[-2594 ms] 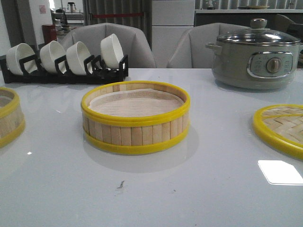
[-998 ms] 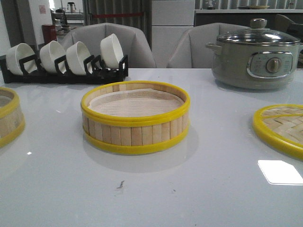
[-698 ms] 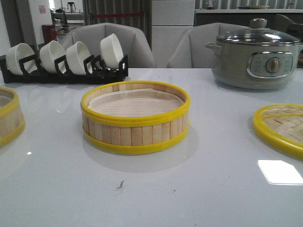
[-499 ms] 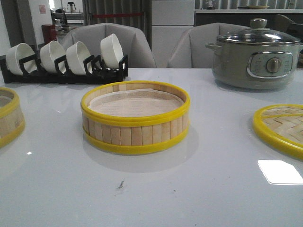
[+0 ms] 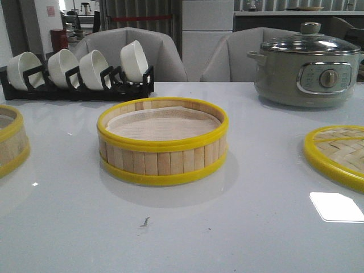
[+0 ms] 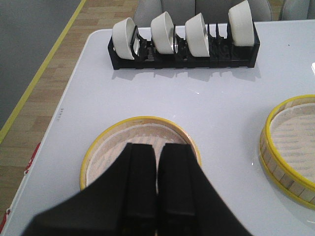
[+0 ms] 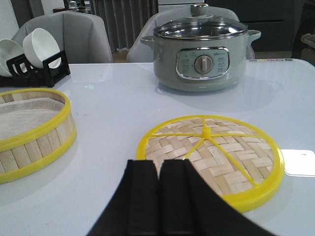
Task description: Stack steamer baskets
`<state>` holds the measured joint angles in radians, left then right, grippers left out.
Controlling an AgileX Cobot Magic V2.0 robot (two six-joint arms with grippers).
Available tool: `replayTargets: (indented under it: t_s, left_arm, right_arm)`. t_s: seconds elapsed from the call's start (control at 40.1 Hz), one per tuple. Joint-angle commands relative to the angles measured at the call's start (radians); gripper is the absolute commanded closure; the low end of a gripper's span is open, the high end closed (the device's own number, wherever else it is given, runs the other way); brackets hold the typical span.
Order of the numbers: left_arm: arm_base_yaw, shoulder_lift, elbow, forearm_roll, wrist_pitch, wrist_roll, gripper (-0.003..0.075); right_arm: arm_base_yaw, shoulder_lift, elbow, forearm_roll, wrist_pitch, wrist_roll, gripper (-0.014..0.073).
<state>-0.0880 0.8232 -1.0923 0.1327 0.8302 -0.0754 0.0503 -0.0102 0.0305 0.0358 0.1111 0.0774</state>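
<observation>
The left gripper hangs over the left basket, fingers pressed together and holding nothing; the right gripper is likewise pressed together and bare, poised near the lid. The left basket sits near the table's left edge; the middle basket stands at the table's centre, well apart from it. Both baskets look light and stiff, with smooth yellow rims that could slip, so a pinch over the wall, 1 finger inside and 1 outside, seems the safest hold. Farther back stand the bowl rack and the pot. The front view cuts off most of the left basket and part of the lid, and shows neither arm; the left fingers hide part of the basket's liner.
</observation>
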Motion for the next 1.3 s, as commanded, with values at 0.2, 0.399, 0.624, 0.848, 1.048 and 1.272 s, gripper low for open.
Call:
replayTargets:
  t_s: [0.2,0.399,0.624,0.848,1.048,1.272]
  left_arm:
    - [-0.006,0.001,-0.033,0.01,-0.083,-0.001,0.0635]
    - [-0.006,0.001,-0.033,0.008,-0.081,-0.001,0.0635]
    - [-0.006,0.001,-0.033,0.006,-0.072,-0.001,0.0635]
    - [-0.006,0.001,-0.033,0.004,-0.07,-0.001,0.0635]
    - [-0.013,0.001,-0.033,-0.008,-0.068,-0.001,0.0635]
    - [-0.017,0.001,-0.033,-0.008,-0.055,-0.001,0.0635]
  right_arm:
    - [0.001,-0.021,-0.015,-0.006,-0.088,0.001,0.0574]
    - [-0.001,-0.021,-0.015,-0.006,-0.099,0.001,0.0574]
    - [0.008,-0.02,-0.04,-0.006,-0.241,0.025,0.0574]
    - [0.106,0.119,-0.292,-0.002,0.04,0.034,0.0574]
    - [0.141,0.472,-0.621,-0.01,0.272,0.034,0.0574]
    - [0.141,0.741,-0.842,-0.01,0.29,0.034,0.0574]
